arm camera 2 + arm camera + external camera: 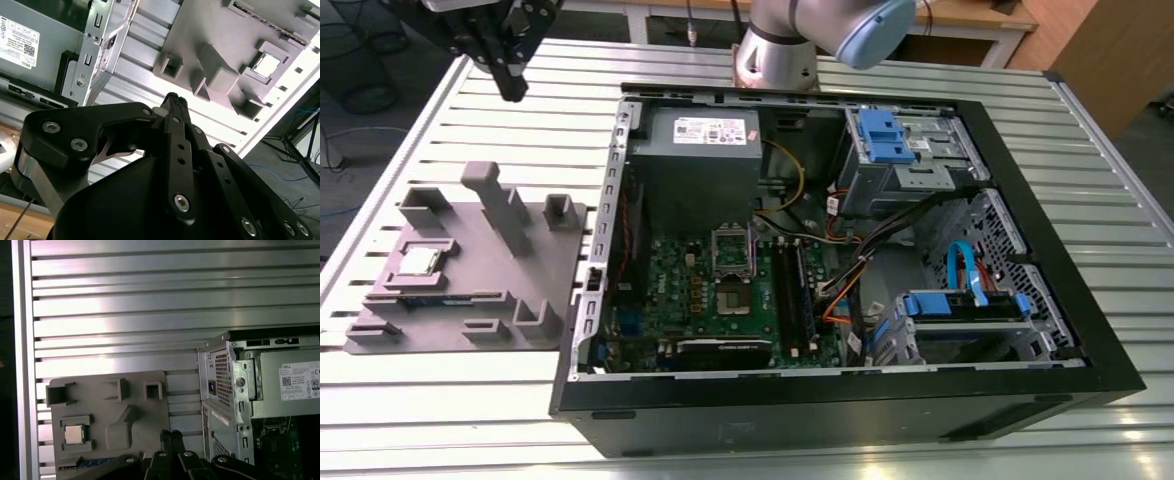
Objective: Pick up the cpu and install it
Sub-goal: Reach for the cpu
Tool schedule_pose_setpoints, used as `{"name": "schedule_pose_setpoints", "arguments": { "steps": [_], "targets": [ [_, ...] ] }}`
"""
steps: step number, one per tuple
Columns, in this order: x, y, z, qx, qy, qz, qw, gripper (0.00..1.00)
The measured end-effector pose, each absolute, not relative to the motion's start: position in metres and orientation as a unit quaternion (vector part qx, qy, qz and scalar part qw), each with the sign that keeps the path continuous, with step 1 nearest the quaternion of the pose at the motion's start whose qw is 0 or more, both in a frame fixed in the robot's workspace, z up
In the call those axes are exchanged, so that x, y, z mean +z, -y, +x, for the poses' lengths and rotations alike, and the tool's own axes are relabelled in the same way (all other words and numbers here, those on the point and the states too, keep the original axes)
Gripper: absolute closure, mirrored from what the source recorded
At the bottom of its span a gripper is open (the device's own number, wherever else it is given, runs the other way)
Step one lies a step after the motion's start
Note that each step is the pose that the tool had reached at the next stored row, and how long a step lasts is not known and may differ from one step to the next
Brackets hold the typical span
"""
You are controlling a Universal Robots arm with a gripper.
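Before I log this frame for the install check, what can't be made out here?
Any corner mark on the cpu: first wrist view, too small.
One end of the holder: first wrist view, behind the gripper, cut off by the edge.

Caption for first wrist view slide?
Black gripper, jaws shut and empty, near grey plastic fixture seating small silver square cpu, beside open computer case.

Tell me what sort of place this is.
Probably a robotics lab bench for PC assembly: a slatted aluminium table, an open computer case, and a grey fixture holding the cpu.
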State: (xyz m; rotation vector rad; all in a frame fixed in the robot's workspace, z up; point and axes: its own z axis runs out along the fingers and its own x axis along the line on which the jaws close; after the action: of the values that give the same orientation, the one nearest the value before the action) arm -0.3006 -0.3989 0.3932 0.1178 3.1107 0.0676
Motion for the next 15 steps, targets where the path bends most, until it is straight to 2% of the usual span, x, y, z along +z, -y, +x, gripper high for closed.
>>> {"name": "schedule_pose_setpoints", "arguments": {
  "steps": [15],
  "targets": [
    [0.39,0.399,-0.342,0.022,-0.999,0.038,0.014,0.89]
  ]
}}
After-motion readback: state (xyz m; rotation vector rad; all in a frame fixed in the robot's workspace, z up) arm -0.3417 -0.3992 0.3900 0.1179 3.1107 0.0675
